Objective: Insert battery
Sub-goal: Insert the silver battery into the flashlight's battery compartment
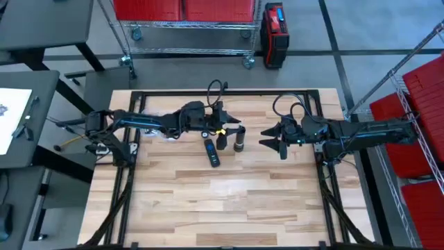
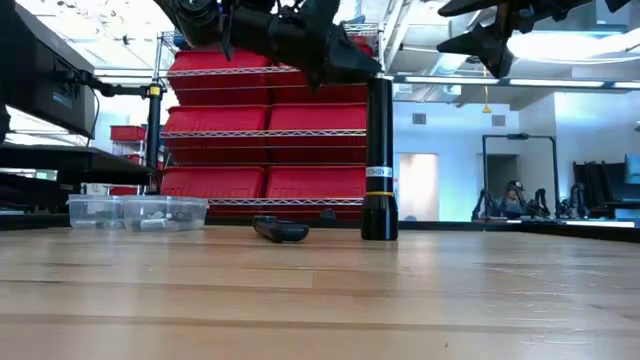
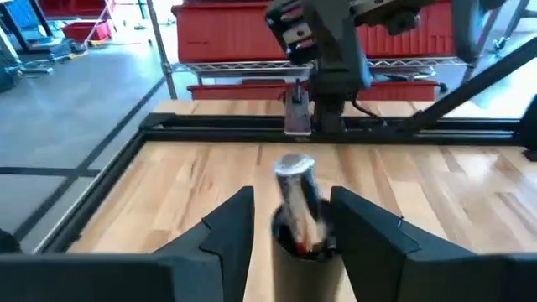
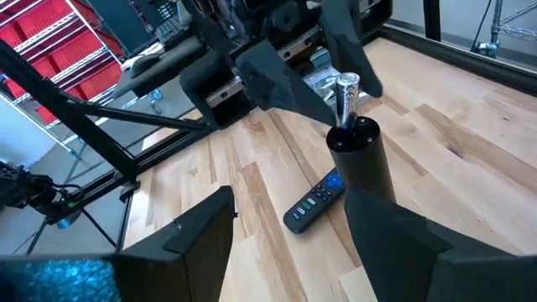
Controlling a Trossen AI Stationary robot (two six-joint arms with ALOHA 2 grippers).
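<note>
A black flashlight tube (image 1: 238,144) stands upright on the table, open end up. A silver battery (image 3: 295,189) leans in its mouth (image 4: 356,132), lower end inside and upper part sticking out. My left gripper (image 3: 294,222) is open above the tube. Its fingers stand on either side of the battery (image 4: 346,91) without touching it. My right gripper (image 1: 276,144) hangs open above the table to the tube's right, nothing between its fingers (image 4: 201,235). In the low view the tube (image 2: 379,160) rises under the left gripper (image 2: 340,55).
A black remote (image 1: 211,153) lies flat just left of and nearer than the tube. A clear plastic box (image 2: 140,212) sits toward the table's left. Bare wood (image 1: 229,201) fills the near half. Red bins on wire shelves (image 2: 260,130) stand beyond the far edge.
</note>
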